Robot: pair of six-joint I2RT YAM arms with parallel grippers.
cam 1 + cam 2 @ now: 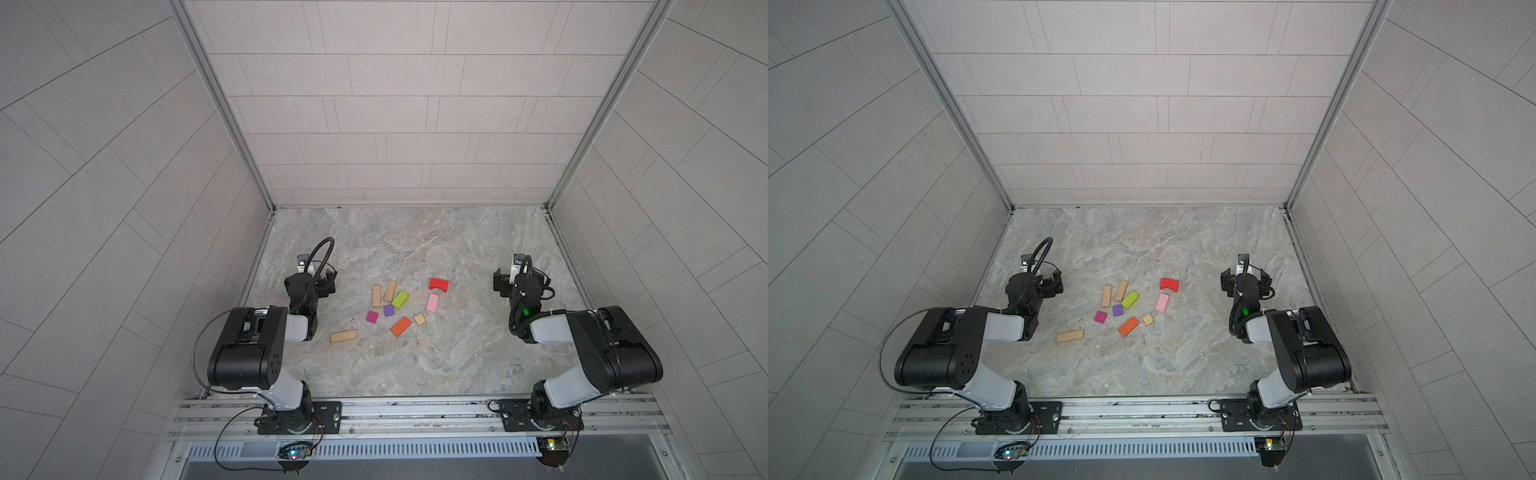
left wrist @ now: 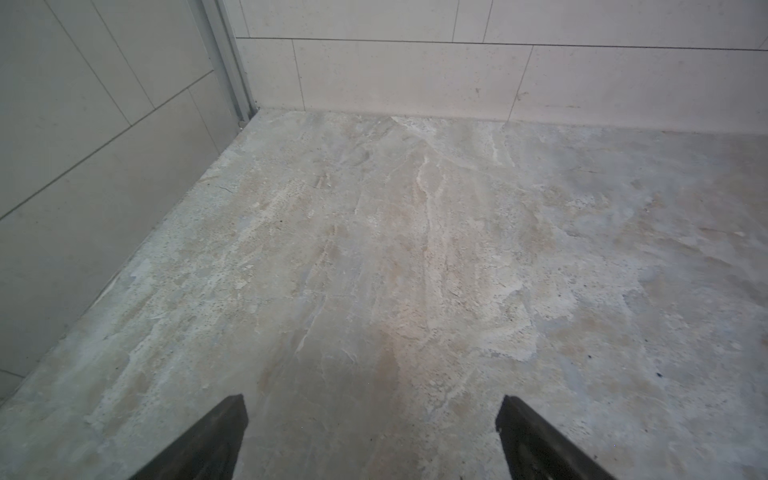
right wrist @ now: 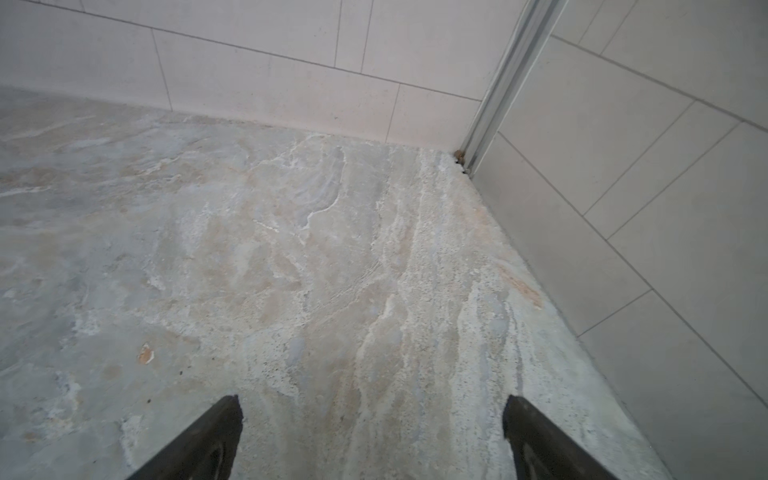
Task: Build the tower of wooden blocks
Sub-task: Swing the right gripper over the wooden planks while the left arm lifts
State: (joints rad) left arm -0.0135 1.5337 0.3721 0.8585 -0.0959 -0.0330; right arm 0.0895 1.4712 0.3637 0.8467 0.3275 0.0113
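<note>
The wood blocks lie scattered singly mid-table in both top views: two tan bars (image 1: 376,296) (image 1: 390,290), a green block (image 1: 400,299), a red arch (image 1: 438,285), a pink block (image 1: 432,303), a magenta cube (image 1: 372,317), a purple cube (image 1: 388,310), an orange block (image 1: 400,326), a ridged tan piece (image 1: 419,319) and a third tan bar (image 1: 343,336). No tower is in view. My left gripper (image 1: 316,283) (image 2: 372,411) hangs open left of them, over bare table. My right gripper (image 1: 519,279) (image 3: 372,411) hangs open to their right, holding nothing.
The marbled table (image 1: 415,365) is boxed in by tiled walls at the back (image 1: 395,124) and on both sides. Metal corner posts (image 2: 232,75) (image 3: 498,91) stand at the far corners. The arm bases sit on a rail (image 1: 415,411) along the front edge.
</note>
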